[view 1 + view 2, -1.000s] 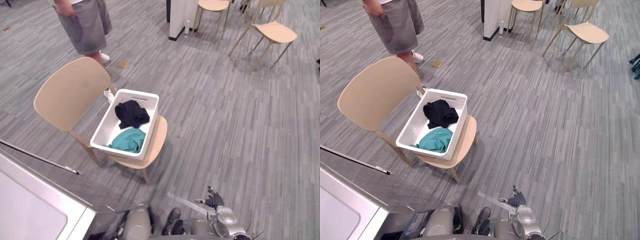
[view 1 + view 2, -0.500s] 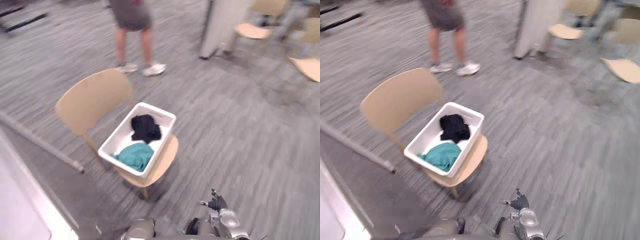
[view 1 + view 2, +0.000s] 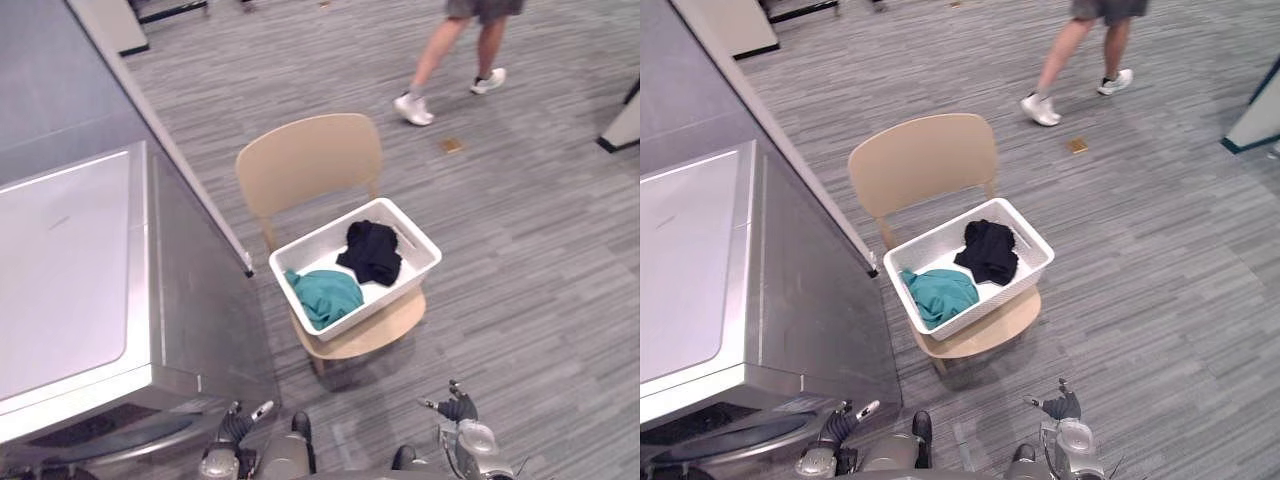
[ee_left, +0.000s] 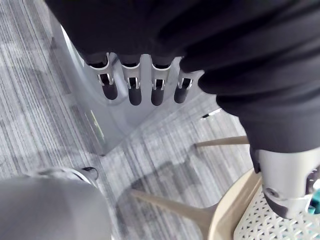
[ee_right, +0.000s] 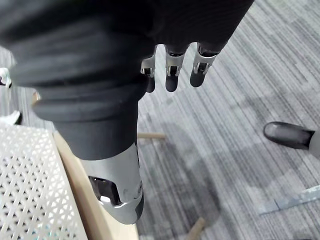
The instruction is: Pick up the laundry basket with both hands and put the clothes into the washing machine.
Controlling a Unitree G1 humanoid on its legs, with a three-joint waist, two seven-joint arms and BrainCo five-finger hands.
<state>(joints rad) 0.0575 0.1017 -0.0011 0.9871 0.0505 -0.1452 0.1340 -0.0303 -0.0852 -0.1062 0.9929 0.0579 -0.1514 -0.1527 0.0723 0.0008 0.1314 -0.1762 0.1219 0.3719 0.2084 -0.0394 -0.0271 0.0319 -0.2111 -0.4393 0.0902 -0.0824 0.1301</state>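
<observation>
White laundry basket (image 3: pixel 388 298) sits on seat of beige chair (image 3: pixel 310 160), centre of scene. In basket: teal garment (image 3: pixel 325 292) at near-left end, black garment (image 3: pixel 372 250) at far-right end, just beside each other. Silver-grey washing machine (image 3: pixel 70 270) at left, close by chair. Left hand (image 3: pixel 232 428) at near edge, fingers (image 4: pixel 129 89) straight, holding nothing. Right hand (image 3: pixel 460 408) at near edge, right of it, fingers (image 5: pixel 171 76) straight, empty. Both hands apart from basket. Person's legs (image 3: pixel 440 50) far right on grey floor (image 3: pixel 540 250).
</observation>
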